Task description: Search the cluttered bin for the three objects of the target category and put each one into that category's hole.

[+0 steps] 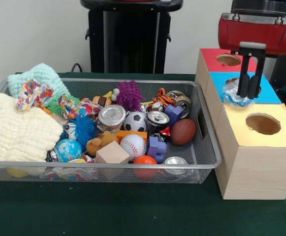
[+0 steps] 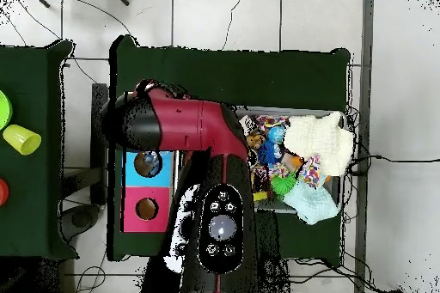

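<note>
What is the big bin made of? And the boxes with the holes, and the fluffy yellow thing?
The bin looks like silvery metal mesh: you can see through its fine grid walls. The boxes look like pale wood, with grain lines on their sides and painted or papered coloured tops. The yellow cloth seems a soft, crinkly woven fabric, probably cotton, judging by its puckered, matte surface.

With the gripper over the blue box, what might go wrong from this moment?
The crumpled clear item sits at the blue box's hole, and looks wider than the opening, so it may catch on the rim instead of dropping. The gripper still holds it and could drag it back out. The bin is crowded, so later picks may disturb neighbours.
</note>
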Robot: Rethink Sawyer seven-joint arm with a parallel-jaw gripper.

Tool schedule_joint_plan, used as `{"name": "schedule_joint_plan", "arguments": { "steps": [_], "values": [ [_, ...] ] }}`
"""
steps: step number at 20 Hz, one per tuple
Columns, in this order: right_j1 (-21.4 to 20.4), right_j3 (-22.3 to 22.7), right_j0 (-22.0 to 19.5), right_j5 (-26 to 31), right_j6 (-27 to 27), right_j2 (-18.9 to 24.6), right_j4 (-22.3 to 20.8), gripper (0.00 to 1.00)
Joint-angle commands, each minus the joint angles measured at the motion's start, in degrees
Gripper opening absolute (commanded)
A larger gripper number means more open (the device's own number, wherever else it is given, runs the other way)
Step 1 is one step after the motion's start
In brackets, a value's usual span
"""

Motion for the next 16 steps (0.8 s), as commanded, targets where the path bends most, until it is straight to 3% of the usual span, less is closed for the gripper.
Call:
{"name": "schedule_joint_plan", "arguments": {
  "steps": [1,16],
  "values": [
    [4.10,5.79,-2.06,0.77,1.36,2.69,-3.45,0.00],
    [5.40,5.39,-2.01,-0.61,2.70,2.83,-5.23,0.00]
  ]
}}
